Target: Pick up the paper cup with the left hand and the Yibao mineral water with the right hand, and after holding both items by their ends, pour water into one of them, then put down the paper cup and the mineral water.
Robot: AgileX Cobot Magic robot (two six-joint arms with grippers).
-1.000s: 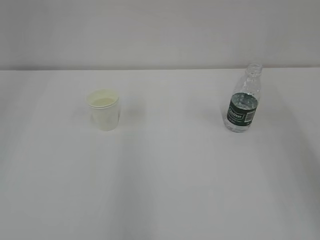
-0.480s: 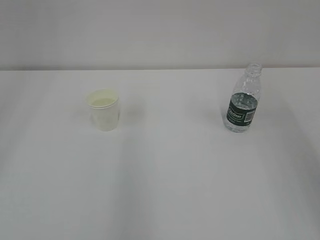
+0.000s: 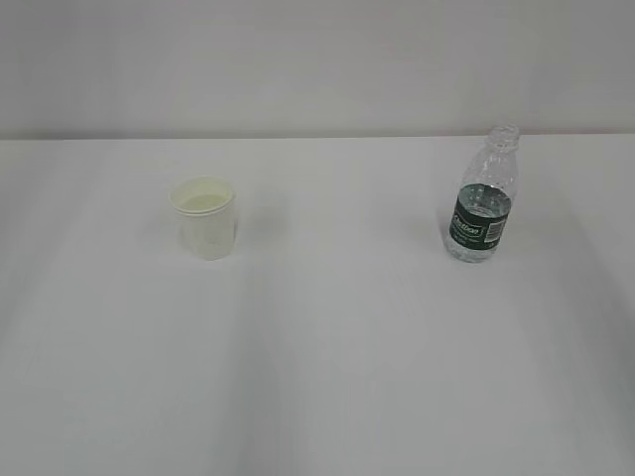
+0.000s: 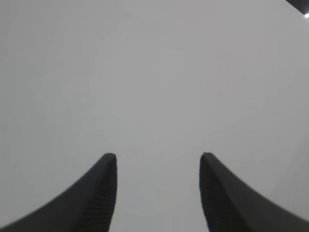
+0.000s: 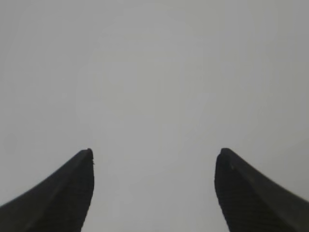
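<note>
White tabletop [image 3: 327, 357] fills nearly the whole exterior view, meeting a plain pale wall [image 3: 317, 59] along its far edge. On it stand two things, well apart. The paper cup [image 3: 204, 217] sits upright toward the left side of the surface, roughly midway between the far edge and the middle, its rolled rim up and its cream inside showing. The water bottle [image 3: 482, 196] stands upright toward the right side, about as far from the far edge as the cup is, its top reaching up past that edge line; it is clear and ribbed, with a dark green label band around its middle and no cap on its neck.

Neither arm appears in the exterior view. In the left wrist view, the left claw [image 4: 158, 157] hangs with its two dark fingers [image 4: 104, 191] spread apart, nothing between them, only bare pale surface ahead. In the right wrist view, the right claw [image 5: 154, 152] is spread wider, its fingers [image 5: 241, 193] likewise empty over bare pale surface.
</note>
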